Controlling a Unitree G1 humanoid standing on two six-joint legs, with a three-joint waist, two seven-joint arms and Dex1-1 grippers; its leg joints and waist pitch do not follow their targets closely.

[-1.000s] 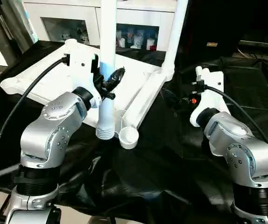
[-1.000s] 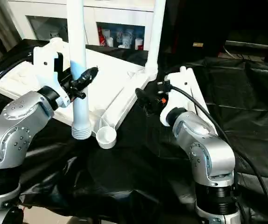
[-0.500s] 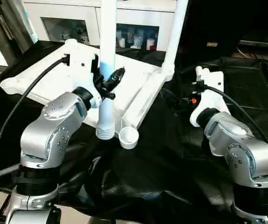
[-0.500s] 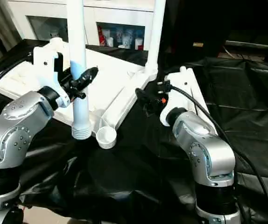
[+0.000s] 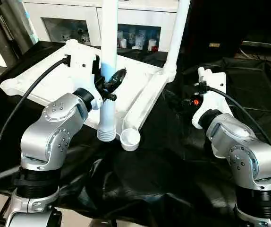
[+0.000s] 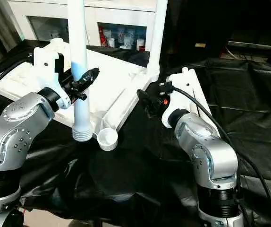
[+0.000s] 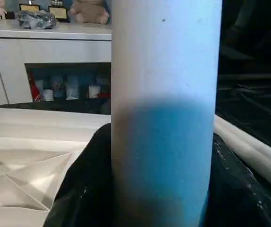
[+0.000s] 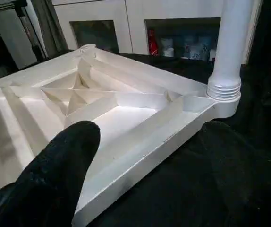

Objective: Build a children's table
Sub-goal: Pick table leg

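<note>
Left claw clamps upright leg, centre-left; hollow plastic, light, stiff, slippery: grip low. Right claw gapes, empty.

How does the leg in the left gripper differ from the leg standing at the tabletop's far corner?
The held leg hangs in the left gripper, threaded end beside an unfilled socket; the standing leg is seated in its corner socket, ungripped. Both are white, upright tubes.
</note>
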